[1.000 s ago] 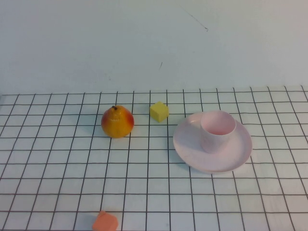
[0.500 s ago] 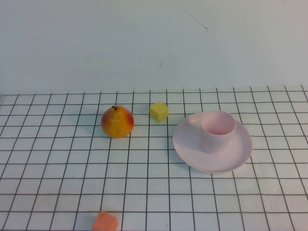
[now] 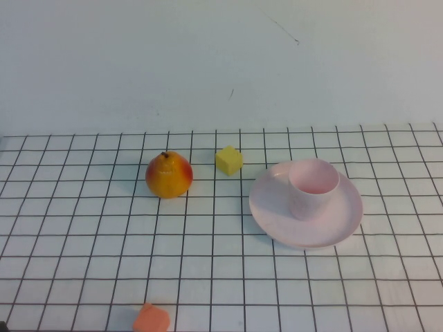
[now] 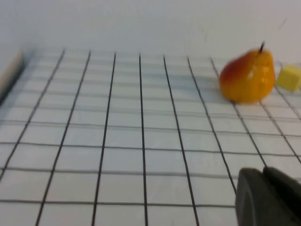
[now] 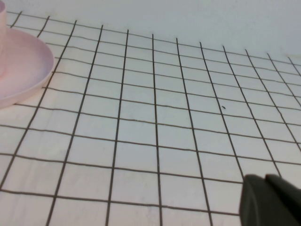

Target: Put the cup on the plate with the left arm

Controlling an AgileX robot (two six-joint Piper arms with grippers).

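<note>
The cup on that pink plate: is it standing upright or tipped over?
Upright. The cup stands on the plate, its round rim facing up. Only a dark bit of each arm's gripper shows in its wrist view, far from it.

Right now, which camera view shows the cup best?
The high view: the cup stands upright and whole on the plate. The right wrist view catches only a sliver of it at the picture's edge, with the right gripper well above the table. The left wrist view shows the left gripper, no cup.
</note>
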